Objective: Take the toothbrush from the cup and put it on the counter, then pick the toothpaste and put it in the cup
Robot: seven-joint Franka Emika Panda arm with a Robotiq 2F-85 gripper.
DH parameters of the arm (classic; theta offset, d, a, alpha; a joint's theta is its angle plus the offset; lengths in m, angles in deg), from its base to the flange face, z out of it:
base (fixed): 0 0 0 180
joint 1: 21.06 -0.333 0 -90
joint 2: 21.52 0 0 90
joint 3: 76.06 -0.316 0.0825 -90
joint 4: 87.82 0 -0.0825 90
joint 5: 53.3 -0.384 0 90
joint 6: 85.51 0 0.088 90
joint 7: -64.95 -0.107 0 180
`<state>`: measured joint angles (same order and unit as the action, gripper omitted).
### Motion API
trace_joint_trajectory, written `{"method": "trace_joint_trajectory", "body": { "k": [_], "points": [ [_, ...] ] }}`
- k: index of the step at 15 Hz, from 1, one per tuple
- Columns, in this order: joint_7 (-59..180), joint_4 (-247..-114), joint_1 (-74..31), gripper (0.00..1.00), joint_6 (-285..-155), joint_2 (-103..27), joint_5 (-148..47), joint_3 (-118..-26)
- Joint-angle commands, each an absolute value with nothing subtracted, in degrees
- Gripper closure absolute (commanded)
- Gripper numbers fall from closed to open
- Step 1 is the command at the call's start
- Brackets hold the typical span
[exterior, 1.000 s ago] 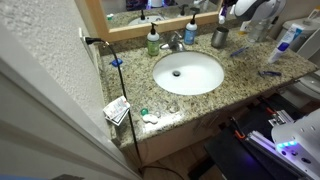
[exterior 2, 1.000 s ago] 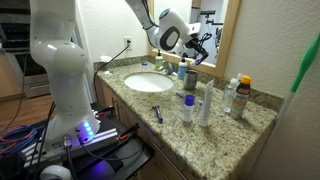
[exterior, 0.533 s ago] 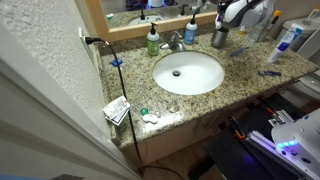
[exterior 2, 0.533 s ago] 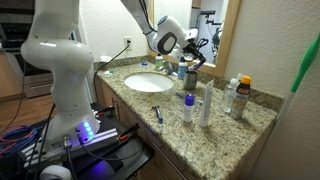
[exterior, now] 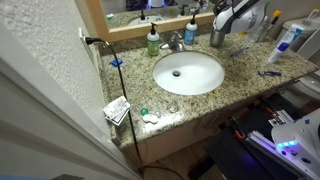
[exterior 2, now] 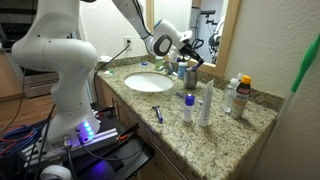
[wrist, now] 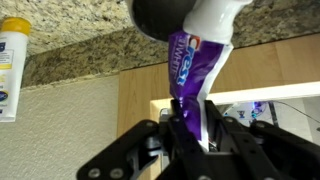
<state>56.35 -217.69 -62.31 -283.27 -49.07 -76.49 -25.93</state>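
The claw (wrist: 195, 120) is pinched narrow around the purple toothpaste (wrist: 190, 70), gripping the tube partway along, cap end pointing away from it. Just beyond that end sits the cup (wrist: 158, 20), a little to one side, not squarely under the cap. Released here, I reckon the tube could catch the rim, tip the cup or drop onto the counter (wrist: 80, 50). The cup's inside looks dark; its contents I cannot tell.

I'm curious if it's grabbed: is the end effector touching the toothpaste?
Touching. In the wrist view the end effector squeezes the toothpaste from both sides.
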Motion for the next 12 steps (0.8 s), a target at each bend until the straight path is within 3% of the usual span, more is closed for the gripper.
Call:
{"method": "trace_joint_trajectory", "body": {
  "k": [1,11,12],
  "points": [
    [55.1,-217.3,-69.7,0.93,-284.0,-55.6,-80.8,-19.3],
    [53.9,-220.9,-77.8,0.93,-284.0,-66.7,-89.7,-13.7],
    [53.7,-221.3,-78.0,0.60,-284.0,-67.1,-90.4,-13.9]
  ]
}}
